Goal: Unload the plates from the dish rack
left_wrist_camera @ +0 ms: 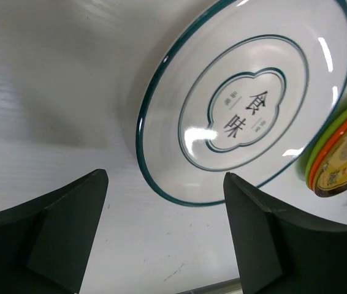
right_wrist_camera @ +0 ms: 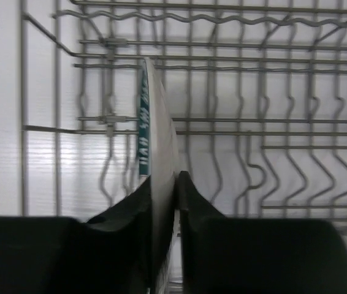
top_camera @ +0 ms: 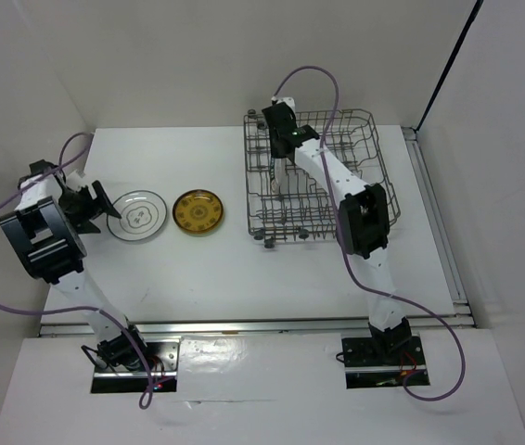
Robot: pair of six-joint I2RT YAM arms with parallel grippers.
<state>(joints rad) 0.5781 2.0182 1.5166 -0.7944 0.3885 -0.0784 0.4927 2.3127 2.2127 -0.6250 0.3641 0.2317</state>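
The grey wire dish rack (top_camera: 374,158) stands at the back right. My right gripper (top_camera: 277,182) reaches down into its left part. In the right wrist view it (right_wrist_camera: 164,180) is shut on the edge of a white plate with a blue-green patterned rim (right_wrist_camera: 158,116), which stands upright between the tines. A white plate with thin teal rings (top_camera: 139,215) lies flat on the table at the left. Next to it is a golden-brown patterned plate (top_camera: 198,212), stacked on an orange plate (left_wrist_camera: 339,138) and a lime green plate (left_wrist_camera: 330,125). My left gripper (left_wrist_camera: 164,184) is open and empty, just left of the white plate (left_wrist_camera: 241,104).
White walls close in the table on the left, back and right. A metal rail (top_camera: 262,324) runs along the near edge. The rack's upright tines (right_wrist_camera: 241,122) surround the held plate.
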